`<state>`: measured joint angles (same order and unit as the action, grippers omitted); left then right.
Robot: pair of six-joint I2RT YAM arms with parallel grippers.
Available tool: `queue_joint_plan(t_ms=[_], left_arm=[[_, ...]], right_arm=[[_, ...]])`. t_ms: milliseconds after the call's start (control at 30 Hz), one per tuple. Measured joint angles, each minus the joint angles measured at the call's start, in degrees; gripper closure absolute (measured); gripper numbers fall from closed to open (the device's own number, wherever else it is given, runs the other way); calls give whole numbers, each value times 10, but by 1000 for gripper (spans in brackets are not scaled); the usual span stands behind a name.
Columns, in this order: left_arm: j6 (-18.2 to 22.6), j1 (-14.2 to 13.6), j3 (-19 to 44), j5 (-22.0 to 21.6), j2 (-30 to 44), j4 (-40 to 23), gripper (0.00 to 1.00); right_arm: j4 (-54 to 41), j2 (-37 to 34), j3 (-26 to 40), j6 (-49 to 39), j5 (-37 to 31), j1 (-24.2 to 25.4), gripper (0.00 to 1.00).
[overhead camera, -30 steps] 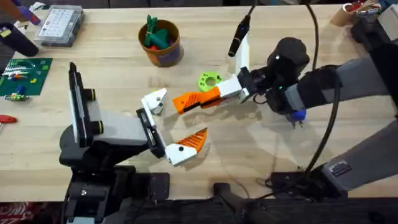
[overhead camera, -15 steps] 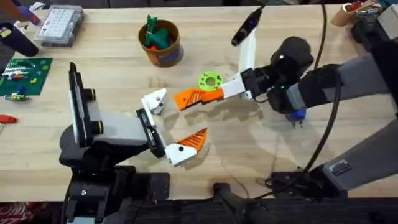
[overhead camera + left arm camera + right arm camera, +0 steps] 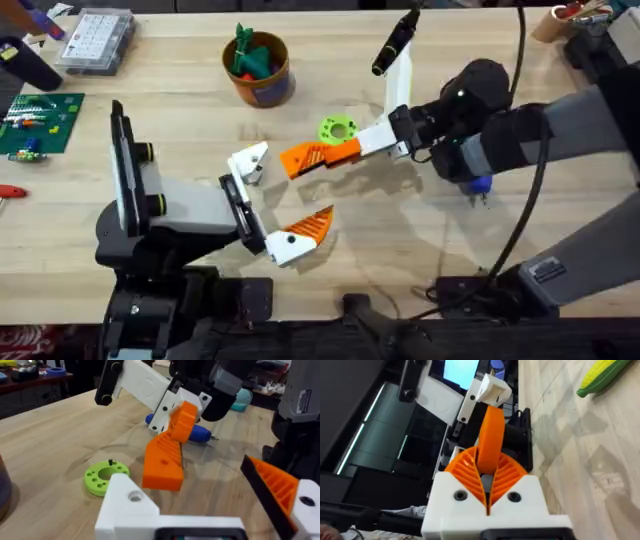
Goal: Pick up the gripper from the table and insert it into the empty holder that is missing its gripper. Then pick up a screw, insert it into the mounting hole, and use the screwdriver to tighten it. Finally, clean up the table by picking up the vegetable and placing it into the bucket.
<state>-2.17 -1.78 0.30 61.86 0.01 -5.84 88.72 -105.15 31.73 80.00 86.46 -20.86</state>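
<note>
The small orange gripper (image 3: 316, 156) hangs well above the table, and my right gripper (image 3: 348, 150) is shut on its rear end. Its ribbed pads (image 3: 507, 477) clamp the orange gripper (image 3: 490, 445) from both sides. The wedge's tip points at the empty white holder (image 3: 248, 160) on my left arm's jaw plate, a short gap away. My left gripper (image 3: 285, 195) is open, with the holder (image 3: 131, 505) as one side and an orange-padded finger (image 3: 280, 491) as the other. The blue screwdriver (image 3: 479, 186) lies half hidden under my right arm. The bucket (image 3: 258, 70) stands at the back. A corn-like vegetable (image 3: 602, 377) lies on the table.
A green disc (image 3: 337, 129) with a small black screw (image 3: 111, 463) standing in it lies just behind the orange gripper. A clear parts box (image 3: 97, 40) and a green circuit board (image 3: 38, 122) sit at the far left. Green and orange pieces fill the bucket.
My right wrist has rolled and drawn slightly to the right, lifting the orange gripper a little. The left arm has not moved.
</note>
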Motion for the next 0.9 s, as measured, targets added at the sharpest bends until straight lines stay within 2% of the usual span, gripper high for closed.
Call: queue_joint_plan(t_ms=[267, 600, 900], left_arm=[[0, 0, 0, 0, 0, 0, 17], [0, 0, 0, 0, 0, 0, 17], [0, 0, 0, 0, 0, 0, 17]], right_arm=[[0, 9, 5, 17, 0, -2, 991], [-18, 11, 12, 18, -7, -37, 990], [-21, 11, 12, 19, -16, -41, 991]])
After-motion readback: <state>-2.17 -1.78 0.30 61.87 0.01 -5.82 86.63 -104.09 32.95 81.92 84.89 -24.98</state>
